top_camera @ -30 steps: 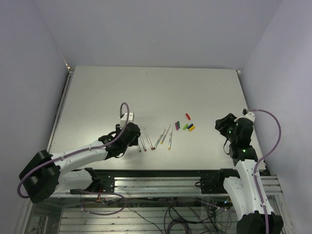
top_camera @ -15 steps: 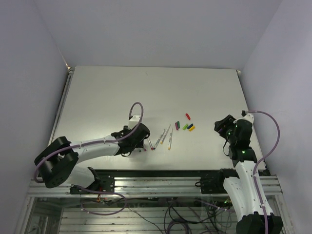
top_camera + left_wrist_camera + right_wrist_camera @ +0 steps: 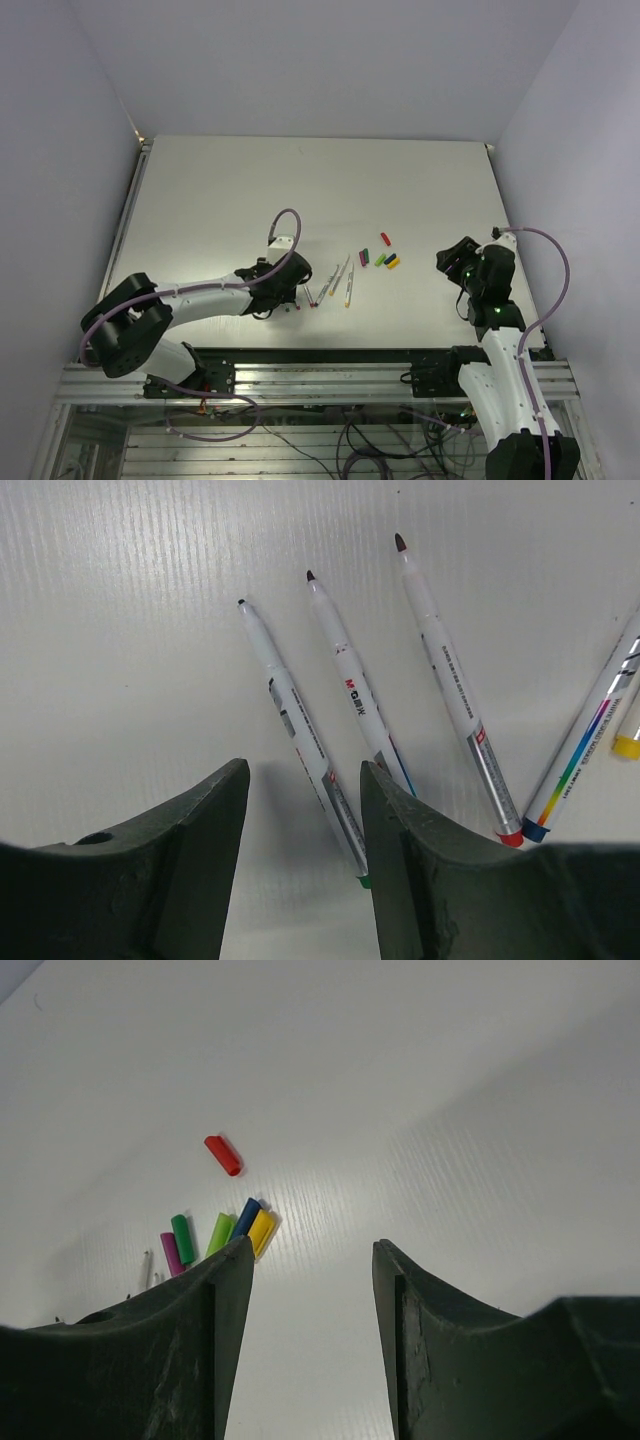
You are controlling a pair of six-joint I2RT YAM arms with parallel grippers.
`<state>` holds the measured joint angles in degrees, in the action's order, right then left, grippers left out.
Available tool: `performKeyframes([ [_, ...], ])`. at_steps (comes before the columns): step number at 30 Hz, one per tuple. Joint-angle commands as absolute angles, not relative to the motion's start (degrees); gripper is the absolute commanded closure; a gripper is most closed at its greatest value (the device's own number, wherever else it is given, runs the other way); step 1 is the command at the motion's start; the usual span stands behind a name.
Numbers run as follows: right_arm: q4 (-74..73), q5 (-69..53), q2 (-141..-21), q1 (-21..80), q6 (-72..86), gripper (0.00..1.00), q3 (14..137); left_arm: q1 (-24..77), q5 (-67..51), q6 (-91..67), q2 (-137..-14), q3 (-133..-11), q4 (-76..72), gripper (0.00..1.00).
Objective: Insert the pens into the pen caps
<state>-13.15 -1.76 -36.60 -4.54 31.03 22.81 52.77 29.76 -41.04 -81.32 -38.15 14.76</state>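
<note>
Several whitish pens lie fanned on the table. In the left wrist view, the green-ended pen (image 3: pixel 300 742) lies beside a blue-marked pen (image 3: pixel 360 718) and a red-ended pen (image 3: pixel 456 695). My left gripper (image 3: pixel 303 795) is open and low over the table. The green-ended pen's rear end lies between its fingers, close to the right finger (image 3: pixel 410 850). From above, that gripper (image 3: pixel 296 291) is at the left end of the pens (image 3: pixel 333 280). The pen caps (image 3: pixel 222 1232) lie in a cluster, with the red cap (image 3: pixel 223 1155) apart. My right gripper (image 3: pixel 312 1260) is open and holds nothing, right of the caps.
A rainbow-striped pen (image 3: pixel 590 748) and a yellow-ended one (image 3: pixel 628 745) lie at the right edge of the left wrist view. The caps (image 3: pixel 380 258) sit between the two arms. The white table (image 3: pixel 300 190) is walled on three sides.
My left arm has moved slightly right and down at the pens and its jaws have narrowed a little. The right gripper has shifted slightly left.
</note>
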Motion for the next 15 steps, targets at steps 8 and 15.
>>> performKeyframes([
  [8, -11.1, -2.8, -37.0, -4.7, 31.2, 0.48, 22.3, 53.2, 31.5, -42.5, -84.2, -41.0, 18.4, 0.42],
  [15, -11.1, -3.1, -37.2, -4.7, 31.4, 0.48, 22.2, 53.2, 32.0, -42.3, -85.9, -42.1, 22.2, 0.41],
])
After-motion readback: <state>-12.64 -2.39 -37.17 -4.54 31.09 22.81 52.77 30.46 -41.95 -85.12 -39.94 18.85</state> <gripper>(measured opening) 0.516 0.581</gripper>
